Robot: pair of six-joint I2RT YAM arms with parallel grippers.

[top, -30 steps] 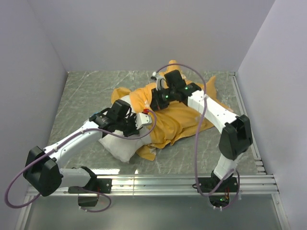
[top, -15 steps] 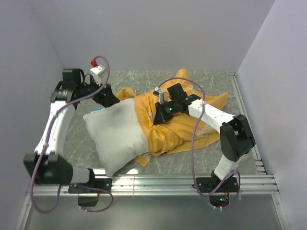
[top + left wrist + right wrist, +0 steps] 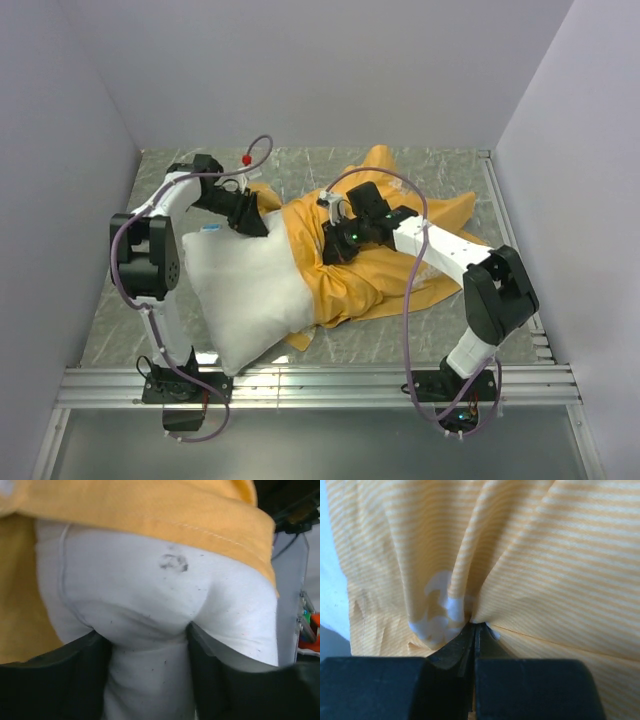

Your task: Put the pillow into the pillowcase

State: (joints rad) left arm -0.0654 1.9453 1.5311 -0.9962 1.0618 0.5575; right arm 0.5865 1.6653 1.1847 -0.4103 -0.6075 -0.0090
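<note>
The left arm has swung back from the far left corner and folded up tight, so that the left gripper (image 3: 245,213) now sits at the far edge of the pillow (image 3: 250,290), just beside the mouth of the pillowcase (image 3: 370,282); the pillow has slid a little to the right with it. In the left wrist view the jaws stand wide apart, astride a bulge of white pillow cloth that touches both fingers, with the orange hem lying across the pillow just beyond them; whether they squeeze it cannot be told. The right gripper (image 3: 332,248) is closed on a gathered pinch of the orange cloth near the mouth, and a white printed pattern shows beside its fingertips. The pillow lies aslant on the bench (image 3: 300,165), its right end tucked under the hem, the rest bare, its near corner reaching the rail (image 3: 350,385) at the near edge. The pillowcase lies crumpled and orange side up to the right of it, under the right arm. A purple cable (image 3: 407,300) loops from that arm over the cloth, and the left arm's elbow stands at the pillow's left side, near the left wall (image 3: 60,150). Bare bench shows along the back wall, at far left, and in front of the pillowcase; the cloth's far right corner comes near the bench's right edge.
</note>
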